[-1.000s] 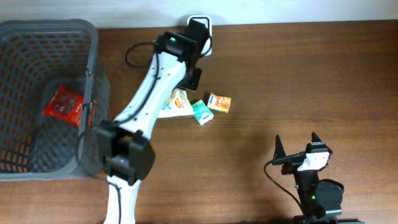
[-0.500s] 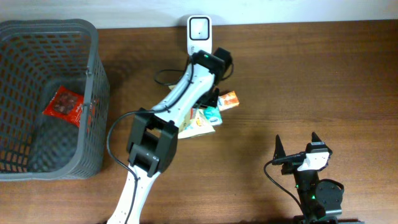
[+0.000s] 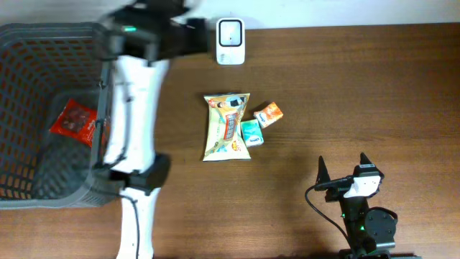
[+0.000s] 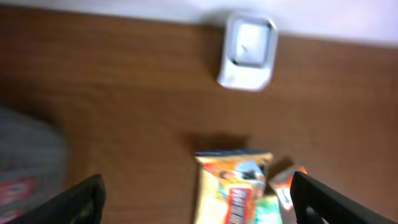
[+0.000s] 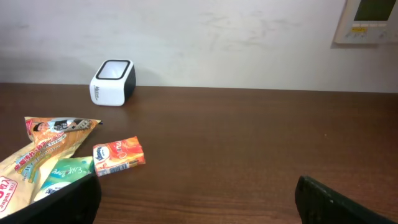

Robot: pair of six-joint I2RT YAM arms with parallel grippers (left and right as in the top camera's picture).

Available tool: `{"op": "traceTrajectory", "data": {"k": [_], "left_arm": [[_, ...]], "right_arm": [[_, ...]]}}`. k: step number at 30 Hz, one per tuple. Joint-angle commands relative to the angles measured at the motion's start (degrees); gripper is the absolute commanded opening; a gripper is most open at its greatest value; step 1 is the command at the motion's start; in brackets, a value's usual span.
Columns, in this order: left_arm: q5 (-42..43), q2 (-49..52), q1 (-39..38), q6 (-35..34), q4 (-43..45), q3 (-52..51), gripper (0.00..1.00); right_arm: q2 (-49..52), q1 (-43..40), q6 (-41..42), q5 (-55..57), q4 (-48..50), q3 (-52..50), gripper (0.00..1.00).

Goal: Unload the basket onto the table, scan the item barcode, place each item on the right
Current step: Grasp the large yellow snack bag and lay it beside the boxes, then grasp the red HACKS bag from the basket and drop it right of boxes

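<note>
Far left: grey mesh basket [image 3: 108, 86] on the bench [image 3: 374, 86], one red packet [image 3: 72, 121] lying inside. L arm [image 3: 133, 108] runs up along the basket's right wall, motion-blurred in the overhead view. L claw [image 4: 196, 186] is high near the back edge, fingers wide apart and nothing between them – the wrist cam looks down at a slant on the scanner, snack bag and small packs.

Just right of it: white scanner [image 3: 230, 32] upright at the back edge by the wall, window face up.

Centre: snack bag [image 3: 227, 126] flat on the bench, long axis front-to-back, well apart from the scanner and not gripped. A small teal pack [image 3: 251, 133] touches its right edge; a small orange pack [image 3: 269, 114] sits just beside the teal one, tilted.

Right front: R claw [image 3: 342, 160] pointing up, fingers spread wide, empty – well apart from the packs.
</note>
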Motion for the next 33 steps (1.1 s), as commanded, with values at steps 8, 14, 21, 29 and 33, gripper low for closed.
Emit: {"op": "traceTrajectory", "data": {"k": [8,14,21,29,33], "left_arm": [[0.96,-13.11,28.70,2.23,-0.44,-2.56,0.99],[3.74,-13.84,36.96,-0.92,0.48,-29.22,0.99],[3.98,-13.84,41.03,-4.52,19.45,-58.62,0.97],[4.00,-13.84,42.56,-5.77,29.00,-73.96,0.57],[4.02,-13.84,42.51,-5.77,35.19,-80.17,0.56]], "right_arm": [[-0.33,-0.11,0.66,0.28,-0.13,-0.50,0.98],[-0.33,-0.11,0.66,0.28,-0.13,-0.50,0.98],[-0.33,-0.11,0.63,0.28,-0.13,-0.50,0.98],[-0.33,-0.11,0.66,0.28,-0.13,-0.50,0.98],[-0.33,-0.11,0.66,0.28,-0.13,-0.50,0.98]]}}
